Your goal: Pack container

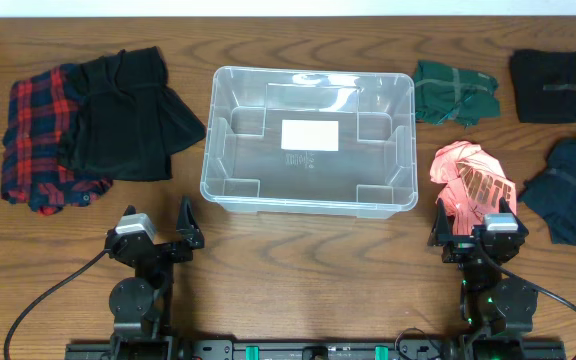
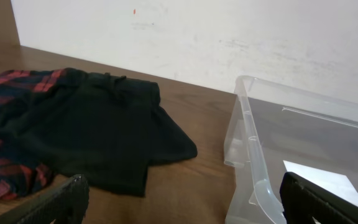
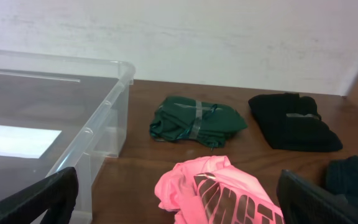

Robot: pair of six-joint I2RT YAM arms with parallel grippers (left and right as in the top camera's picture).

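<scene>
Clear plastic container (image 1: 230,130) upright, mouth upward, long axis left-to-right.

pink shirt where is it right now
The pink shirt lies on the right side of the overhead view, between the container and a dark blue garment, just ahead of the right gripper.

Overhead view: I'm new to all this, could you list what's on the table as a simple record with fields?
container: clear plastic, mid-table, nothing packed in it
label: white rectangle on the container's base
left of container: red plaid garment, with a black garment overlapping it
right of container: green garment, folded black garment, pink shirt, dark blue garment
left gripper: open, holding nothing
right gripper: open, holding nothing, by the pink shirt's near edge
</scene>
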